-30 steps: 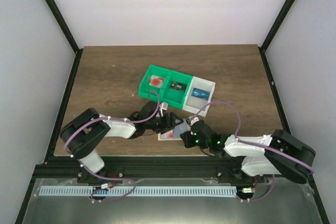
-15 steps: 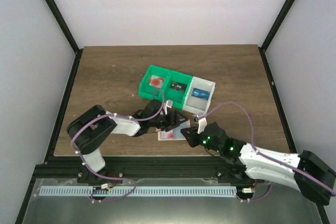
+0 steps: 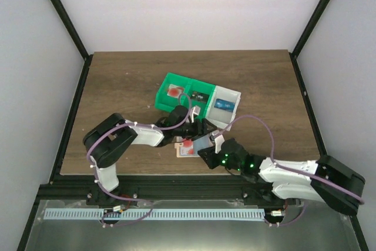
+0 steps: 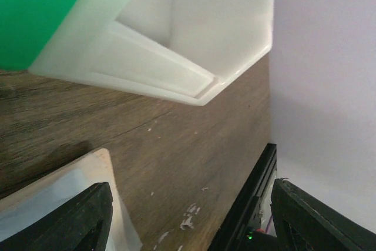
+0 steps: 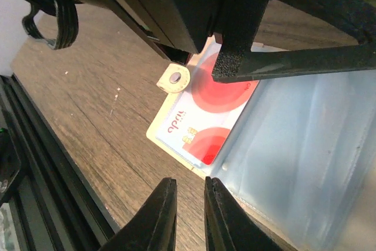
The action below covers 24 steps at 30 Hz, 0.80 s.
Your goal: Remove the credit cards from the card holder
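Note:
The card holder (image 3: 183, 152) lies open on the table near the front edge, with pale blue panels (image 5: 305, 145) and a tan rim. A white card with red circles (image 5: 211, 110) sticks out of its pocket; it also shows in the top view (image 3: 187, 144). My left gripper (image 3: 197, 129) is open wide over the holder's far side, and one of its fingers (image 5: 282, 60) hovers over the card. In the left wrist view the left gripper (image 4: 191, 195) has bare table between its fingers. My right gripper (image 5: 191, 183) is empty, with a narrow gap, just short of the card's near corner (image 3: 204, 149).
Three joined bins stand behind the holder: a green bin (image 3: 175, 93) with a red card, a green bin (image 3: 198, 99) with a dark card, and a white bin (image 3: 225, 105) with a blue card. The white bin (image 4: 194, 27) is close ahead of the left gripper. The table's front rail (image 5: 53, 168) is near.
My left arm has reached further right over the holder. My right arm swung out and back, ending at the holder's near edge. The red card now shows more plainly.

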{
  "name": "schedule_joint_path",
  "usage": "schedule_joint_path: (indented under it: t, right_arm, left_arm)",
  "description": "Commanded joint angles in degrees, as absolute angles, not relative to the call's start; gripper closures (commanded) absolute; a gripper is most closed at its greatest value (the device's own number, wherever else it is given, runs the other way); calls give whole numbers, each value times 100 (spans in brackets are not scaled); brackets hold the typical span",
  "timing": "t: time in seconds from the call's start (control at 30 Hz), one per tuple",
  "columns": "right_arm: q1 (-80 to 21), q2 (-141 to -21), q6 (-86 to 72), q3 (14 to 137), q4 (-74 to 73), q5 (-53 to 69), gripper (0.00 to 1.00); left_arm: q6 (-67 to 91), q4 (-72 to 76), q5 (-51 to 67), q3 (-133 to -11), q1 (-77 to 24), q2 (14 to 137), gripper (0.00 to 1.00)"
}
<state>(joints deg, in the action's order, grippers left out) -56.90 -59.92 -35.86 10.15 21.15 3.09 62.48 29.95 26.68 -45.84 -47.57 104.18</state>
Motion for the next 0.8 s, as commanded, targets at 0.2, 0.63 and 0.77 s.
schedule_joint_path:
  t: [0.2, 0.63, 0.77]
  right_arm:
    - [-5799, -7183, -3898, 1553, 2214, -110, 80]
    - [-5137, -7567, -4464, 1744, 2497, 1254, 75]
    - [-5022, -7851, -4589, 1882, 2634, 1546, 75]
  left_arm:
    - [5782, 1929, 2221, -4688, -4482, 9537, 25]
    - [5199, 770, 1457, -3285, -4151, 8251, 97]
    - [5169, 906, 1429, -2956, -4150, 8275, 100]
